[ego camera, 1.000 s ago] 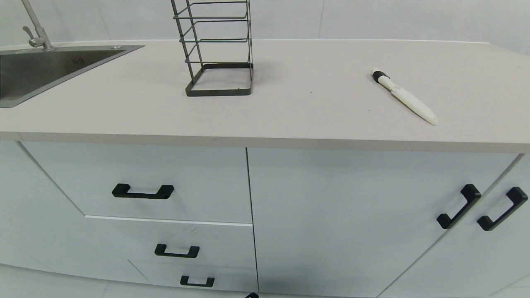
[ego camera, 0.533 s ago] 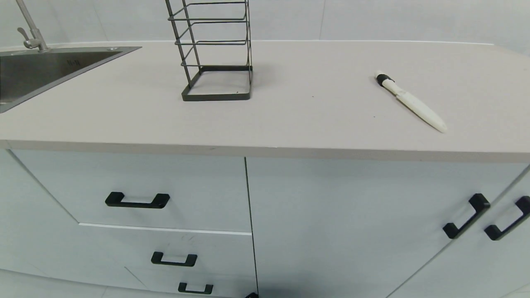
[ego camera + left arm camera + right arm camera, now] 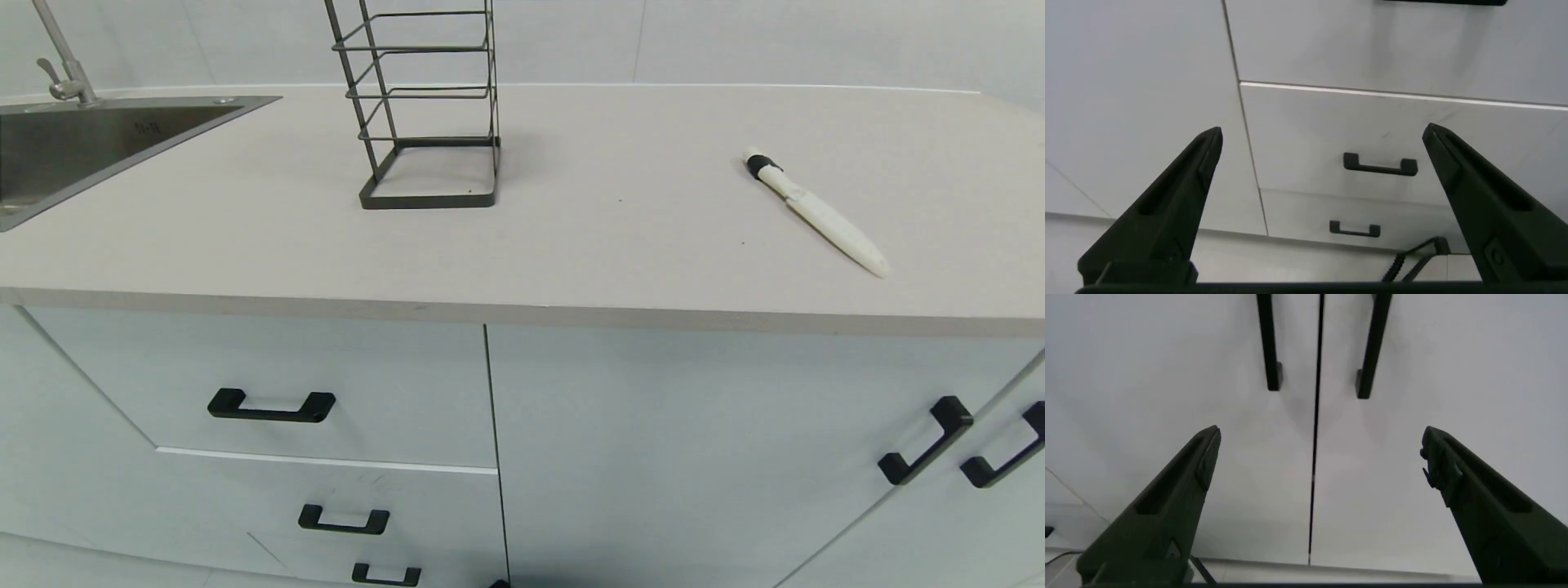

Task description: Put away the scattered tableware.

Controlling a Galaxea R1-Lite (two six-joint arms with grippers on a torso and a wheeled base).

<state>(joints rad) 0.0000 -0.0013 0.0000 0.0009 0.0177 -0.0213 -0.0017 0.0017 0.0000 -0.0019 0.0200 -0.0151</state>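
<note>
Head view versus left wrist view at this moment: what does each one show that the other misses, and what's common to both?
Head view, not the left wrist: the countertop with the white utensil, the wire rack and the sink. Left wrist, not the head: the left gripper, open, and a dark cable near the floor. Both: the lower drawer fronts with black handles.

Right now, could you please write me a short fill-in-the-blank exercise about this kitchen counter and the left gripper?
The white knife lies on the counter to the ____ of the wire rack.
The sink sits at the counter's ____ end.
The left gripper faces the drawers with its fingers ____.
The drawer handles are coloured ____.
Missing words: right; left; open; black.
</note>
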